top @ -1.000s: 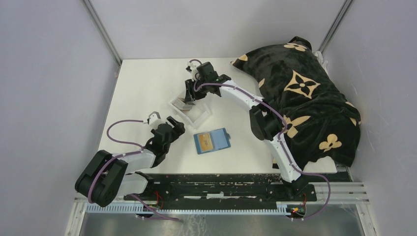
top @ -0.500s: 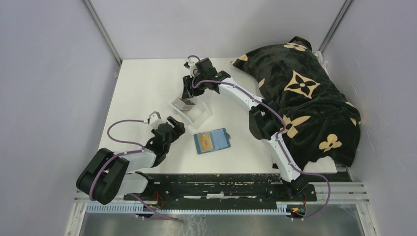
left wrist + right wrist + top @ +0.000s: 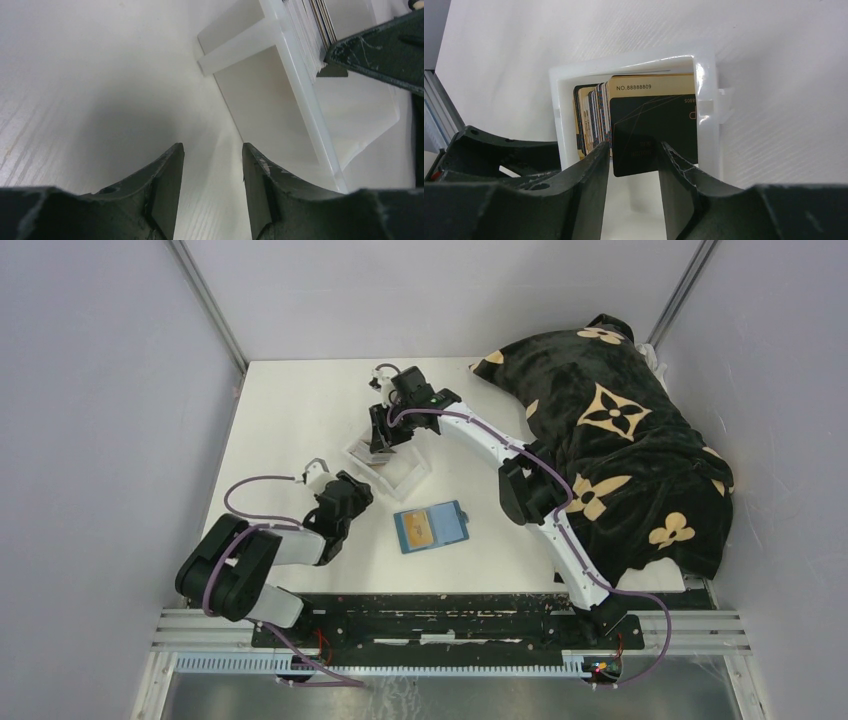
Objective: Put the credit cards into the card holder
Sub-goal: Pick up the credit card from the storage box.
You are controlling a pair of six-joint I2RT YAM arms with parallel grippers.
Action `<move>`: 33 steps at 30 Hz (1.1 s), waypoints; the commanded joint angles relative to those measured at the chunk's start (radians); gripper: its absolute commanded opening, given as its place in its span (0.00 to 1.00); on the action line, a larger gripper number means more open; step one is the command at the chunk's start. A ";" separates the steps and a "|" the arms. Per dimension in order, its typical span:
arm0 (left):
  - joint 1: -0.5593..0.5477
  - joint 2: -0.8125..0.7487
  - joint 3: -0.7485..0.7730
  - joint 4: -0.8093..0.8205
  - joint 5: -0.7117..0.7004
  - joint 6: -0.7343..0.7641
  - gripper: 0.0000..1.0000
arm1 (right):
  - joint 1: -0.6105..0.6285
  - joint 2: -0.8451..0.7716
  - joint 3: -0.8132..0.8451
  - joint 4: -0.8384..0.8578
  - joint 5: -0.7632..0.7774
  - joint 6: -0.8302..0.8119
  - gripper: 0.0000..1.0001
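Landmark: a white plastic tray [image 3: 405, 476] lies at a slant on the white table [image 3: 290, 410]. Every place below is given from this tray.

Credit cards: the stack of credit cards [image 3: 591, 117] stands on edge in the tray's far compartment, packed face to face, with black and gold edges showing.

Front card: the front card [image 3: 654, 117] has a black face with a gold band along its top. The band reads "NO.88888809". The smaller gold print near its right edge is too small to read.

Right hand: the right hand [image 3: 634, 150] reaches down over the card end of the tray. Its two dark fingers [image 3: 584, 190] are spread, with the front card's lower corner showing flat-on in the gap. It is hard to tell whether either finger touches the card.

Left hand: the left hand [image 3: 212, 147] sits low over the table just near-left of the tray, pointing at the tray's near compartment. Its fingers [image 3: 165, 180] stand apart with only table surface between them.

Card holder: the teal card holder [image 3: 452, 523] lies open and flat on the table, near-right of the tray and apart from it.

Tan card: a tan card [image 3: 418, 530] rests on the card holder's left half. Its print is unreadable from above.

Blanket: a black plush blanket [image 3: 620, 440] with tan flower motifs is heaped well to the right of the tray.
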 commanded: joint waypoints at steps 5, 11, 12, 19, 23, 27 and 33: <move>0.042 0.069 0.019 0.187 0.045 -0.029 0.45 | 0.018 0.003 0.040 -0.008 0.001 -0.024 0.41; 0.067 0.115 0.029 0.249 0.079 -0.023 0.43 | 0.034 -0.016 0.027 -0.006 0.005 -0.028 0.38; 0.072 0.122 0.032 0.257 0.085 -0.023 0.43 | 0.037 -0.018 0.029 -0.007 0.005 -0.027 0.37; 0.095 0.167 0.046 0.289 0.129 -0.025 0.41 | 0.051 -0.040 0.034 -0.017 0.005 -0.029 0.35; 0.102 0.177 0.050 0.294 0.138 -0.019 0.40 | 0.055 -0.049 0.030 -0.016 0.003 -0.029 0.35; 0.105 0.183 0.060 0.293 0.147 -0.015 0.39 | 0.058 -0.065 0.019 -0.011 0.001 -0.028 0.34; 0.110 0.196 0.069 0.292 0.152 -0.011 0.38 | 0.061 -0.080 0.012 -0.013 -0.004 -0.030 0.34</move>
